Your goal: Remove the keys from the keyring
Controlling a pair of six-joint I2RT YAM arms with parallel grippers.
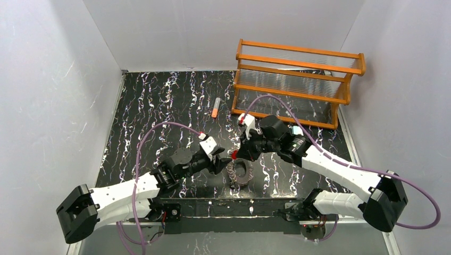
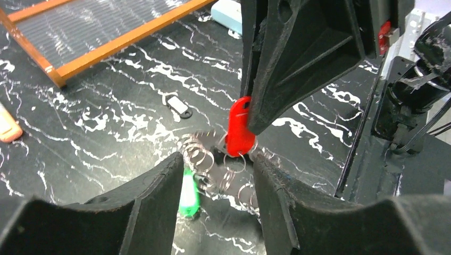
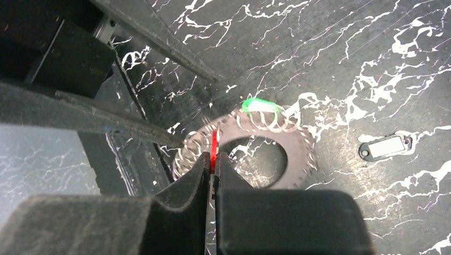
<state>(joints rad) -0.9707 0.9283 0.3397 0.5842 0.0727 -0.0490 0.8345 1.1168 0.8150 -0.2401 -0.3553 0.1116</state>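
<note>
Top external, biggest first: black marbled worktop (image 1: 159,106) under it all. Orange rack (image 2: 133,38) at upper right of that frame, no part in this. Both arms meeting at lower centre, over the keyring.

Left end effector (image 2: 215,166): released, fingers spread, nothing pinched betw. them. Hanging just above the ring's wire loops. No hold on anything, as far as visible.

Right end effector (image 3: 214,159): clenched on the red key (image 2: 239,127), pinched flat betw. both pads, held upright over the ring.

Keyring (image 3: 299,156): hanging in the air from the red key, centre of right wrist frame, dark hole in middle, rim crowded w/ small wire loops.

Keys, then.
- Dark-and-white key (image 3: 385,147): off the ring, lying alone on worktop at right of right wrist frame, near the ring but not touching. Counted as done.
- Red key: in grip, yet w/ a thin loop threaded thru its lower end in left wrist view. Not free yet. That loop hangs on the big ring.
- Green key (image 2: 189,194): at ring's rim among the loops, upper middle of right wrist frame, apparently attached.

Est. abt a third done: one off, one mid-removal, one untouched. Left to do: free red, set aside, then green.
</note>
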